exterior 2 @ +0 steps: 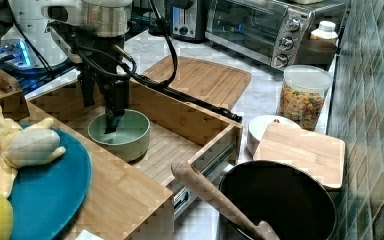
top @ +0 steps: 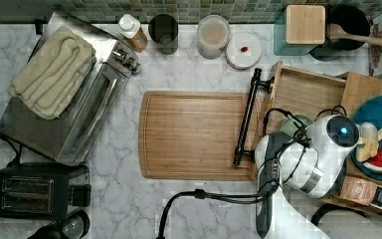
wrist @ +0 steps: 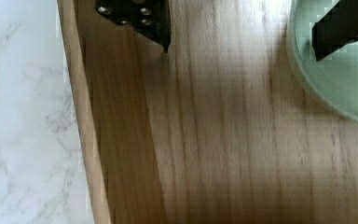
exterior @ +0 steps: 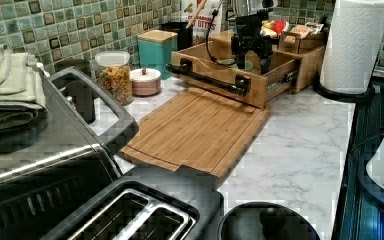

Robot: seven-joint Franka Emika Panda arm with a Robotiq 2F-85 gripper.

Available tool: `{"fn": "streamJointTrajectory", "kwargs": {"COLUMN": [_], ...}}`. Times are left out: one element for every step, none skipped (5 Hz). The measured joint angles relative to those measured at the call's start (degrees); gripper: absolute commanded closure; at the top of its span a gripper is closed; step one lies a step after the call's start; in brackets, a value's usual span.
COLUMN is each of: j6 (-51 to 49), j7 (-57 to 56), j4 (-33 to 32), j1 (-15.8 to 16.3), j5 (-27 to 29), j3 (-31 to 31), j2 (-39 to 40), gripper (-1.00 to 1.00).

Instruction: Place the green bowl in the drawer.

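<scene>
The green bowl (exterior 2: 120, 134) sat upright on the floor of the drawer (exterior 2: 180, 122), near its middle in the right view; in the top view its rim (top: 294, 124) showed just beside the arm's white wrist; the left view showed it (exterior: 230, 63) behind the front panel. The drawer stood pulled out, its black bar handle (top: 247, 117) lying over the edge of the cutting board (top: 194, 134). The gripper (exterior 2: 102, 112) hung over the bowl with its fingers spread wide, one finger (exterior 2: 116, 107) above the inside of the bowl, the other (exterior 2: 87, 92) outside the rim (the wrist view showed one dark fingertip (wrist: 340, 28) over the pale green inside and the other (wrist: 140, 18) over bare wood); the outer finger did not touch the bowl, but whether the inner one touched it could not be told. Beyond the drawer, the plate carried a toy banana (exterior 2: 22, 145); a jar of cereal (exterior 2: 305, 97), a toaster oven (top: 74, 107) and a paper towel roll (exterior: 355, 45) stood on the marble counter (exterior: 300, 145).
</scene>
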Motion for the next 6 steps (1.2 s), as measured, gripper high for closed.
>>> {"fn": "streamJointTrajectory", "kwargs": {"j6": [1.18,2.04,2.07,2.04,2.07,2.01], "j7": [4.08,4.2,4.2,4.2,4.2,4.2], "j4": [0.0,0.0,0.0,0.0,0.0,0.0], "j1": [1.01,1.32,1.33,1.31,1.43,1.38], "j5": [-0.95,-0.95,-0.95,-0.95,-1.32,-1.33], "j3": [-0.24,-0.24,-0.24,-0.24,-0.24,-0.39], "j2": [-0.08,-0.1,0.03,-0.03,-0.03,-0.04], "gripper": [-1.0,-1.0,-1.0,-1.0,-1.0,-1.0]}}
